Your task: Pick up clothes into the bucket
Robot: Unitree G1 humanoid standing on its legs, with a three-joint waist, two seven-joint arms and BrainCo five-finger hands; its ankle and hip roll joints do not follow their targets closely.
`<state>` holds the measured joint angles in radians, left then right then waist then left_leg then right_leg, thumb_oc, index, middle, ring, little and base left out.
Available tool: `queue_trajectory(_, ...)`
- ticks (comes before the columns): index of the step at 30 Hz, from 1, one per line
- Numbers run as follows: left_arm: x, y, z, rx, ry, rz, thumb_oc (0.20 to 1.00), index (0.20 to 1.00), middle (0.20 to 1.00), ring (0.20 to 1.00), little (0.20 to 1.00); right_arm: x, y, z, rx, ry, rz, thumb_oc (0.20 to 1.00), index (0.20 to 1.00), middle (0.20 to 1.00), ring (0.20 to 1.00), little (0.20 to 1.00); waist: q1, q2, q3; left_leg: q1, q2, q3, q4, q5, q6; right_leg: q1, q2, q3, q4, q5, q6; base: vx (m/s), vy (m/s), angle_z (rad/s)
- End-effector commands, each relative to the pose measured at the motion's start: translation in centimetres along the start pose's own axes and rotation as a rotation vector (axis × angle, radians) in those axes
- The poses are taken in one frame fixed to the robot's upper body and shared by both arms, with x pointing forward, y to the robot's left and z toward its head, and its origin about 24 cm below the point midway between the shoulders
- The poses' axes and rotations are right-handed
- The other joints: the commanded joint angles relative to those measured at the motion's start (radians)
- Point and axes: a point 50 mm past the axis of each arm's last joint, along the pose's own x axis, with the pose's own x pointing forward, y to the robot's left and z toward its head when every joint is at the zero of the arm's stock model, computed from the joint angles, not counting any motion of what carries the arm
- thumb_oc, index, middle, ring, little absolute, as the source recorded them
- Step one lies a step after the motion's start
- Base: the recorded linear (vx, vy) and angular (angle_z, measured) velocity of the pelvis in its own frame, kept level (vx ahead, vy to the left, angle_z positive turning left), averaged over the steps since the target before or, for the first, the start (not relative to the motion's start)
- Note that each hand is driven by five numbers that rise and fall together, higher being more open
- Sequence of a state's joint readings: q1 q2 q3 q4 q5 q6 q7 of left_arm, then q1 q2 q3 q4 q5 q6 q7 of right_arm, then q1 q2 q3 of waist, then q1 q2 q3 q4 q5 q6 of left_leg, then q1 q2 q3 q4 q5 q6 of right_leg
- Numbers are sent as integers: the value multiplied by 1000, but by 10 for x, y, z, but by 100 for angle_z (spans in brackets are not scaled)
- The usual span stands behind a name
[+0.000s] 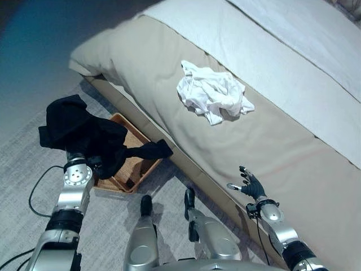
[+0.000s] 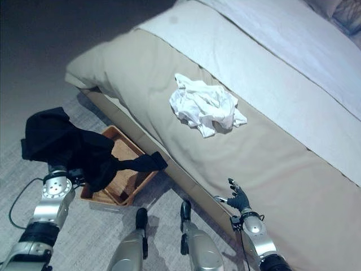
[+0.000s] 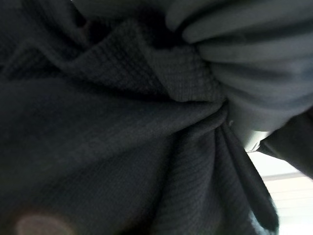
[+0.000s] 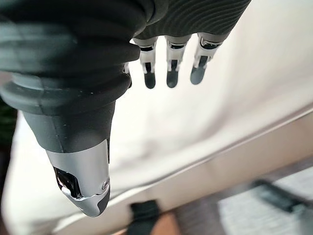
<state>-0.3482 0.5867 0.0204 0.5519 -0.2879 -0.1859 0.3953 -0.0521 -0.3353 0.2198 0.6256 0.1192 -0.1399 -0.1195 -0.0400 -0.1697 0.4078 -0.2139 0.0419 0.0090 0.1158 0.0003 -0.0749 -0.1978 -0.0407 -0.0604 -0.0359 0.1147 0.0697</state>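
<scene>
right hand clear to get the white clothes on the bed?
Probably yes. The right hand is open and empty above the bed, and only bare cover lies between it and the white clothes; whether it reaches that far is unclear.

Both head eyes look down, sharing the bed (image 1: 237, 152); wrist cameras sit close.

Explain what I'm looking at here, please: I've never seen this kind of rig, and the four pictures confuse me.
This is a two-armed humanoid robot tidying clothes. The two wide pictures come from cameras on its head, looking down; the other two sit on its wrists. Its left hand is buried in a black garment held up over a brown woven basket on the floor; the left wrist view shows that dark cloth up close. Its right hand, fingers straight, hovers empty over the beige bed. A crumpled white garment lies on the bed.
</scene>
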Motion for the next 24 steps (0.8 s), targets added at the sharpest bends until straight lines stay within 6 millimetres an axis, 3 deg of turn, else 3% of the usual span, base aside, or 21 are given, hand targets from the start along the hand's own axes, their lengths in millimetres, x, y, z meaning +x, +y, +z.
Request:
queue_trajectory(1,29,17,53,38,-216,90,200,200,200,200,200,5,4,19,-26,-103,-9,1000,1000,1000,1000,1000,-12,-42,-13,-106,-11,-18,194,-89,32,-6,-76,-2,49,3,85,-68,16,-5)
queue_trajectory(7,55,26,82,66,-242,146,200,200,200,200,200,6,6,15,-42,-84,-20,1000,1000,1000,1000,1000,-39,-102,52,-216,1,-28,277,-101,33,-79,-63,8,47,24,88,-46,-5,-2)
queue_trajectory(9,55,26,83,66,-244,145,200,200,200,200,200,7,6,15,-41,-85,-21,1000,1000,1000,1000,1000,-38,-102,52,-220,2,-29,282,-102,33,-82,-62,7,48,24,88,-19,-14,-6)
queue_trajectory(13,70,30,107,85,-267,179,200,200,200,200,200,7,8,21,-22,-116,-24,1000,1000,1000,1000,1000,-46,-136,90,-293,19,-34,357,-134,33,-120,-41,13,39,37,91,-26,-18,-8)
queue_trajectory(18,78,31,113,148,-246,179,200,200,200,200,200,9,8,30,-5,-151,-31,1000,1000,1000,1000,1000,-58,-153,110,-350,23,-45,392,-141,34,-155,-33,8,35,44,92,0,0,0)
queue_trajectory(19,82,30,110,179,-195,170,1000,1000,1000,1000,1000,9,8,33,-2,-165,-28,1000,1000,1000,1000,1000,-67,-158,112,-375,22,-46,407,-146,35,-171,-30,7,32,47,92,0,0,0)
queue_trajectory(24,86,32,88,223,-41,165,1000,1000,1000,1000,1000,12,8,47,16,-213,-28,1000,1000,1000,1000,1000,-83,-165,112,-417,23,-45,437,-156,40,-201,-21,13,27,54,93,2,7,-2)
